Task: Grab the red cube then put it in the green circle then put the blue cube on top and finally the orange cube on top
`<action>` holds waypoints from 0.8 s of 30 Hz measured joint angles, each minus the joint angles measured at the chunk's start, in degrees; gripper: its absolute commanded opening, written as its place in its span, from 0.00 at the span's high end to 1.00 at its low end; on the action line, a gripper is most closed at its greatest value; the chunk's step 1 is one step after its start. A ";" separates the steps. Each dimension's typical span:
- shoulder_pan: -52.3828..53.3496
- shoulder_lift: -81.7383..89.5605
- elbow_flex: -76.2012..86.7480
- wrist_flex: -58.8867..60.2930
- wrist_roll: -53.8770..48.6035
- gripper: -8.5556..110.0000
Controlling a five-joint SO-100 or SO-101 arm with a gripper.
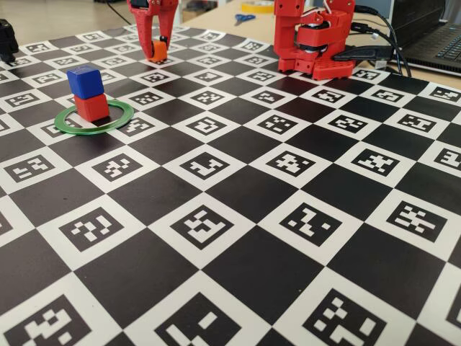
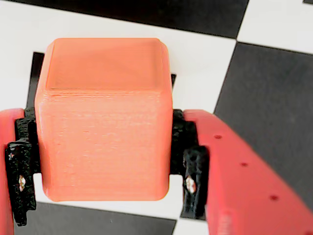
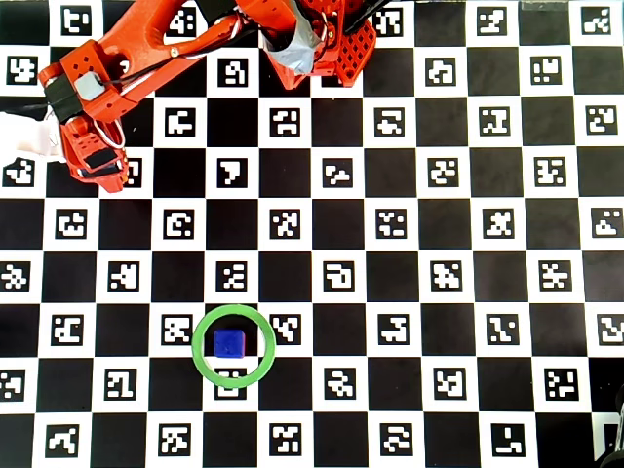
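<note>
Fingers: your red fingers [image 2: 105, 171] clench the small bright orange plastic cube [image 2: 103, 120].
Stack: your matte blue cube [image 1: 85, 81] sits on the red cube [image 1: 91, 107], inside the thin green ring [image 1: 122, 119].

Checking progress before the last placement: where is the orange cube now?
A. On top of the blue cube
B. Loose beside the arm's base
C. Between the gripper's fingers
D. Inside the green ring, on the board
C: the wrist view shows the orange cube pressed between the gripper pads, away from the blue cube stack.
</note>
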 measured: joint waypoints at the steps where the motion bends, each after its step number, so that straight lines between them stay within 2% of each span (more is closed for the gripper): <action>1: 0.00 0.00 0.00 0.62 0.18 0.90; 9: -0.26 0.18 -2.72 6.24 3.34 0.90; 24: -6.24 3.60 -20.92 21.01 11.43 0.90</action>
